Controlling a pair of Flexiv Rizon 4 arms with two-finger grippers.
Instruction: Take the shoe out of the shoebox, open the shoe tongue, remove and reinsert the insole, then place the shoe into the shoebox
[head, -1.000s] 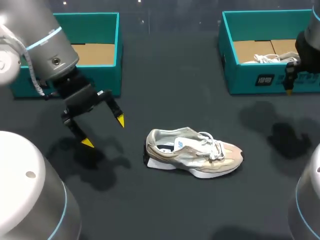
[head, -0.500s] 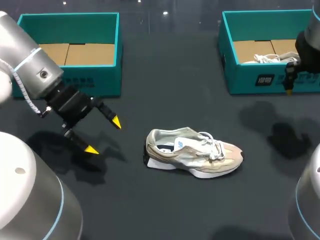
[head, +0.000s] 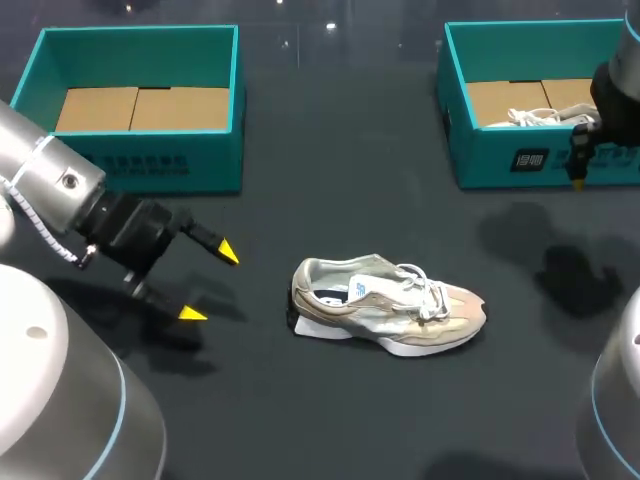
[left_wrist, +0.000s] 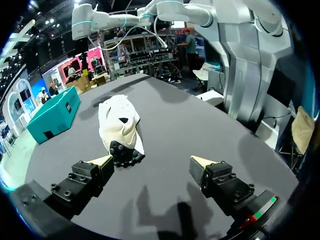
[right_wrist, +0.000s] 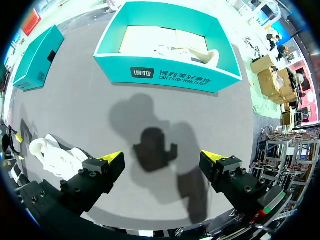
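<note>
A beige and white shoe (head: 390, 305) lies on its sole in the middle of the dark table, toe pointing right and tongue and laces up. My left gripper (head: 208, 283) hangs open to the left of its heel, apart from it. In the left wrist view the shoe (left_wrist: 120, 125) lies ahead of the open left gripper (left_wrist: 151, 161), heel end nearest. My right gripper (right_wrist: 162, 157) is open and empty above bare table, in front of the right teal shoebox (right_wrist: 170, 75). That shoebox (head: 500, 160) holds a second white shoe (head: 535, 117).
An empty teal shoebox (head: 150, 165) with a cardboard floor stands at the back left. My right arm (head: 612, 85) hangs over the right box's front right corner. Open tabletop lies between the two boxes and in front of the shoe.
My left arm has moved lower, and its gripper has turned to point at the shoe's heel. The right arm and the shoe have not moved.
</note>
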